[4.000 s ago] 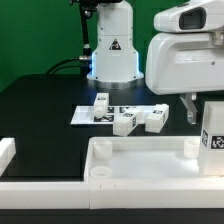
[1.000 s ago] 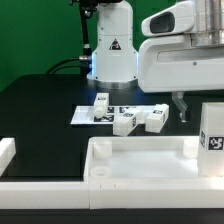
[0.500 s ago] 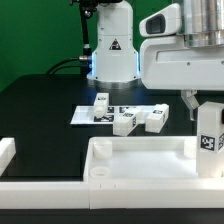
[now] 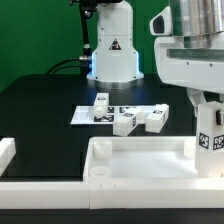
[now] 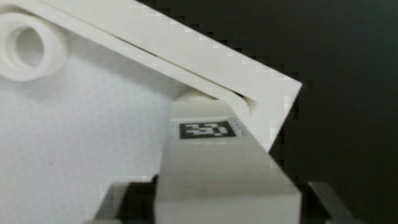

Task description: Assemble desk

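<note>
The desk's white rimmed tabletop (image 4: 140, 160) lies at the front of the exterior view, with a round socket (image 5: 31, 50) showing in the wrist view. My gripper (image 4: 207, 108) is at the exterior view's right, shut on one square white leg (image 4: 208, 136). The leg stands upright at the tabletop's near right corner, its tag facing the camera. In the wrist view the leg (image 5: 222, 165) fills the gap between my gripper's (image 5: 217, 205) dark fingers, and its far end meets the tabletop's corner (image 5: 267, 90). Three more legs (image 4: 101, 106) (image 4: 125, 122) (image 4: 155, 118) lie behind the tabletop.
The three loose legs rest on and around the marker board (image 4: 84, 116) on the black table. A low white border wall (image 4: 6, 152) runs along the exterior view's left and front. The robot's base (image 4: 112, 50) stands at the back.
The jaws have closed on the upright leg. The hand has stayed nearly in place over the leg.
</note>
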You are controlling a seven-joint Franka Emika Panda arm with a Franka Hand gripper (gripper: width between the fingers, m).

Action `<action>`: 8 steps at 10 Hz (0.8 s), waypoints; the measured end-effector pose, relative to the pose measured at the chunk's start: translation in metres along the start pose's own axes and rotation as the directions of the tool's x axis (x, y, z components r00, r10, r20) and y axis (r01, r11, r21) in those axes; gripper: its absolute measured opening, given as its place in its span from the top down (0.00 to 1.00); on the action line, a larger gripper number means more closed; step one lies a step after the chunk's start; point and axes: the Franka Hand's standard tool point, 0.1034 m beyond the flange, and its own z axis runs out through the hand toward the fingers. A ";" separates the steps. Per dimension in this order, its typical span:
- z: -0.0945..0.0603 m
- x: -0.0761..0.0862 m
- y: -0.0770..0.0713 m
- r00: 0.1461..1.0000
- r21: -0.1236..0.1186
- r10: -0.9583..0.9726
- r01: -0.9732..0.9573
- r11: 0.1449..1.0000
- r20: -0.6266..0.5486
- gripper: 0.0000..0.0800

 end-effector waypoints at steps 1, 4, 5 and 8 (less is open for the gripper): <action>0.000 -0.001 0.000 0.997 0.001 0.081 -0.081 0.997 0.004 0.63; 0.002 -0.002 -0.004 0.840 0.047 0.537 -0.541 0.840 0.079 0.63; 0.003 -0.002 -0.004 0.784 0.055 0.613 -0.620 0.783 0.099 0.63; 0.002 0.000 -0.003 0.731 0.055 0.675 -0.681 0.730 0.104 0.57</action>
